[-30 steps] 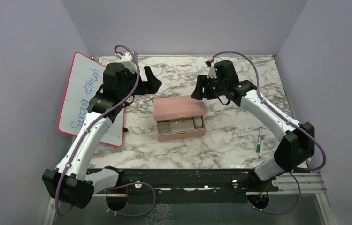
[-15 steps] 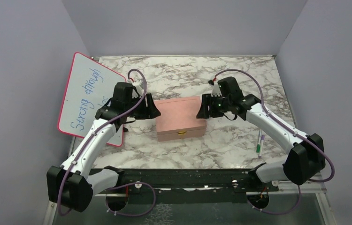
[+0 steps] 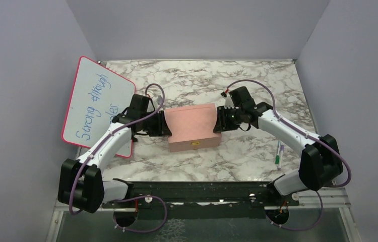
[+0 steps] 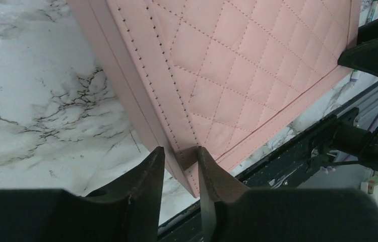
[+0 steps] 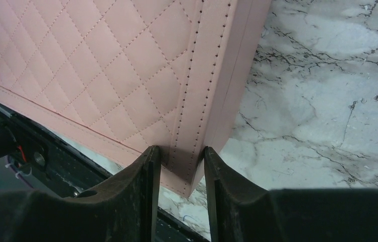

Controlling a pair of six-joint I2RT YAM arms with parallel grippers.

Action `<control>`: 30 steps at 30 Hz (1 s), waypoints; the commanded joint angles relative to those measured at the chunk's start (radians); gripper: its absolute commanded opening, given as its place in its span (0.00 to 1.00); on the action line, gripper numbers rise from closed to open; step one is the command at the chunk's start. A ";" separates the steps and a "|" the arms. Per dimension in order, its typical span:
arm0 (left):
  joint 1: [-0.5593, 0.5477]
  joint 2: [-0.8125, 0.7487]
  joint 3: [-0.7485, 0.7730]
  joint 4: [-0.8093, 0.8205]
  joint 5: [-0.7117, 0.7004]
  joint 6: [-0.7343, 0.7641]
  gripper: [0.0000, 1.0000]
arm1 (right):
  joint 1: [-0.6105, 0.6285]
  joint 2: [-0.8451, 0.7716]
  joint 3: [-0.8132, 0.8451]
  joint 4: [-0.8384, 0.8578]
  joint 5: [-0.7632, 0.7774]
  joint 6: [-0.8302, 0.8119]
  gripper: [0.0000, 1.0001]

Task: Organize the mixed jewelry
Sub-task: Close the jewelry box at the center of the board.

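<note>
- Centrally on the white-and-grey veined marble table (image 3: 257, 85) sat a pink quilted box (image 3: 192, 121), rectangular, of stitched leather-like material. Its lid was closed and a small gold clasp (image 3: 195, 143) showed on the near face.
- The left gripper (image 3: 163, 124), black and two-fingered, was positioned at the left end of the box. In the left wrist view its fingers (image 4: 144, 191) stood narrow. They were pinched on the stitched edge of the box close to one corner, and pink material filled the gap between the pads.
- The right gripper (image 3: 221, 120) was positioned at the opposite, right end. In the right wrist view its fingers (image 5: 141, 191) stood somewhat wider, one on each side of the stitched end wall near a corner. They were closed against that wall with no gap visible.
- The base of the box appeared to rest on the table, though the overhead angle left this uncertain.
- The mixed jewelry could not be located in any view, because the closed lid hid the interior of the box.
- A pink-framed whiteboard (image 3: 93, 96) with blue handwriting leaned at the left side of the table, beside the left arm.
- A green-and-white marker pen (image 3: 278, 154) lay on the table to the right of the box, well apart from it.
</note>
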 commanded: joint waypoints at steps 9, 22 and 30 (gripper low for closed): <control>-0.076 0.130 -0.101 -0.028 -0.237 -0.042 0.18 | 0.033 0.110 -0.108 -0.019 0.133 0.012 0.33; -0.169 0.137 -0.042 -0.016 -0.356 -0.103 0.14 | 0.080 0.071 -0.064 0.015 0.241 0.075 0.30; -0.167 -0.137 0.142 -0.017 -0.541 -0.057 0.62 | 0.080 -0.249 -0.014 0.112 0.374 0.077 0.41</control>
